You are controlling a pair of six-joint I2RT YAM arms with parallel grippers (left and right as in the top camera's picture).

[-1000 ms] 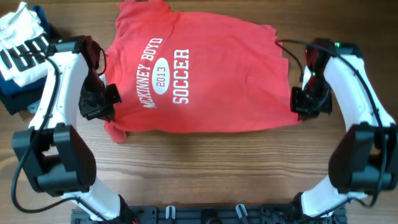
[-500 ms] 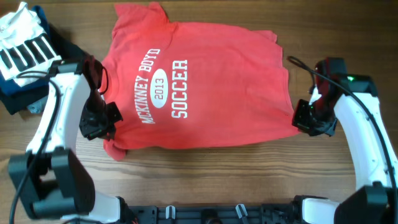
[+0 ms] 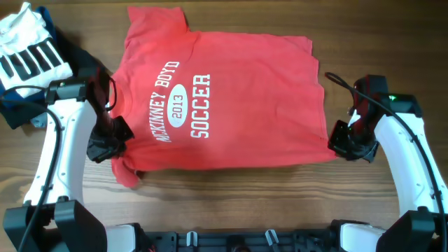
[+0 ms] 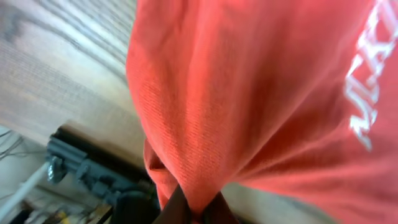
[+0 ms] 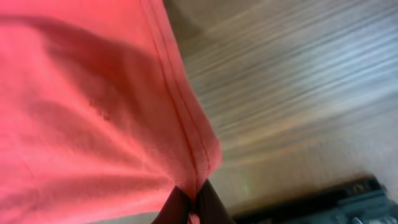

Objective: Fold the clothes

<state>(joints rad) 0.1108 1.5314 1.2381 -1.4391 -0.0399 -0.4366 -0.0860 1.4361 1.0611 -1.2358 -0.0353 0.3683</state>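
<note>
The red short-sleeved cotton T-shirt with white printed lettering (image 3: 224,98) lies spread chest-up across the middle of the brown wood-grain table (image 3: 245,203). The left gripper (image 3: 110,136) is clamped on its edge near the sleeve, and the right gripper (image 3: 344,143) is clamped on the opposite hemmed edge. Both wrist views show only a thin pinch of cloth between the closed fingers, so the likeliest failure is one edge sliding free when the arms lift or pull. That would leave the shirt hanging from one side and folding crooked. The crumpled red sleeve (image 3: 129,171) below the left gripper could get trapped inside a fold as a lump. The left arm also works near the white black-striped garment (image 3: 28,56) lying on the folded navy clothes (image 3: 14,112) at the far left corner, and a wide swing could drag them. A black rail (image 3: 231,241) runs along the table's near edge.
</note>
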